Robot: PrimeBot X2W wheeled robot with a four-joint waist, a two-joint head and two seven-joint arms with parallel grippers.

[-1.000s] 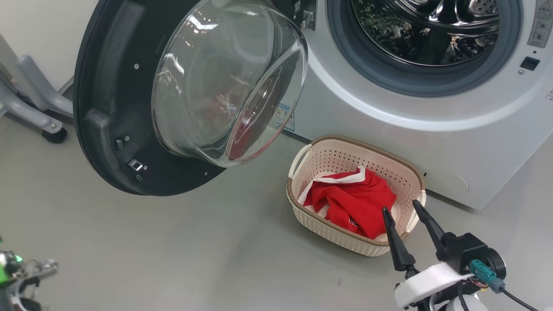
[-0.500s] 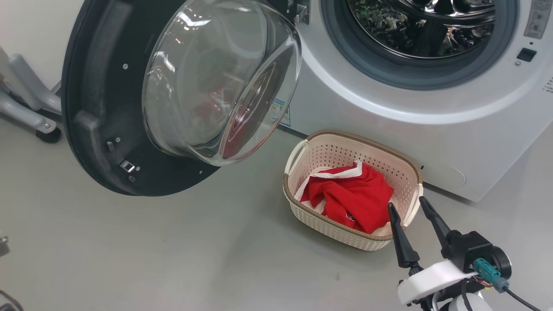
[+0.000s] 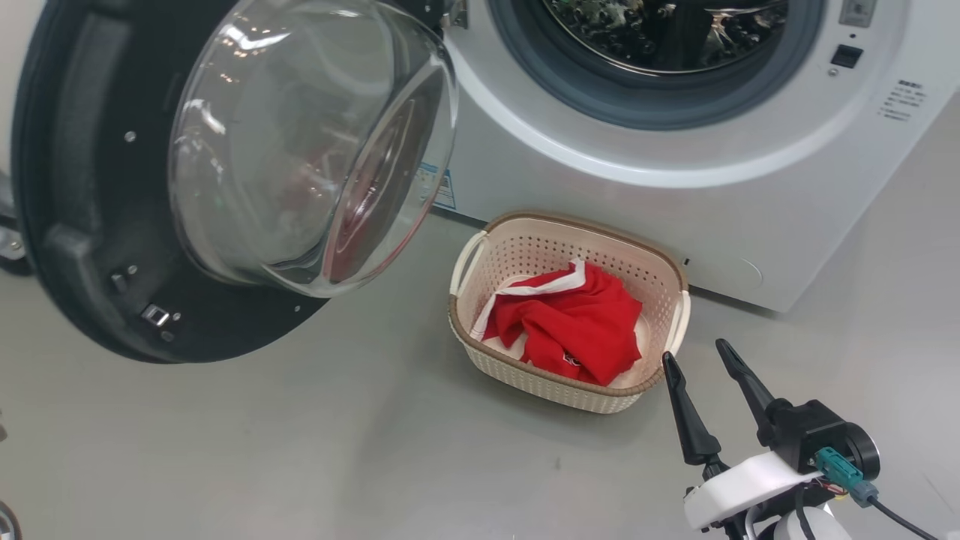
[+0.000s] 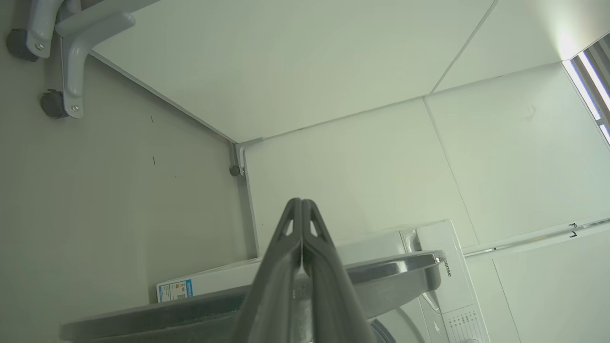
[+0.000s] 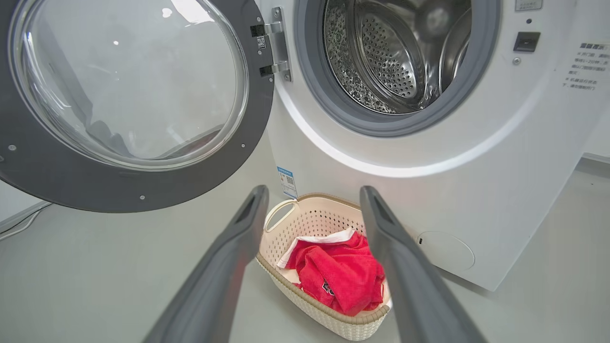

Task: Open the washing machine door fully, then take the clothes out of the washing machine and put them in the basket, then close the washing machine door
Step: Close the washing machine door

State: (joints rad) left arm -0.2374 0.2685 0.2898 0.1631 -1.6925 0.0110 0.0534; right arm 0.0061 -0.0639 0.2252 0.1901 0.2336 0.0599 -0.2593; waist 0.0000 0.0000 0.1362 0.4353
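The washing machine door (image 3: 82, 225) hangs open at the left, its glass bowl (image 3: 300, 142) bulging toward me. The white washing machine (image 3: 675, 195) shows its steel drum (image 5: 395, 52), with no fabric visible inside. On the floor in front stands the cream basket (image 3: 525, 225), holding the red clothes (image 3: 570, 322) with white trim. My right gripper (image 3: 695, 352) is open and empty, just off the basket's near right corner; between its fingers lie the basket (image 5: 310, 219) and the clothes (image 5: 338, 276). My left gripper (image 4: 301, 202) is shut on nothing, above the door's edge (image 4: 381, 276).
A grey wheeled frame (image 4: 66, 71) stands by the wall left of the machine, and one of its casters (image 3: 7, 251) peeks out behind the door. Grey floor (image 3: 337, 435) stretches in front of the door and basket. White wall panels (image 4: 333, 71) rise behind.
The whole head view has slid, so the camera moved: door, machine and basket now sit further left. The right fingertips no longer overlap the basket's right end. The left arm's hardware has mostly left the lower-left corner.
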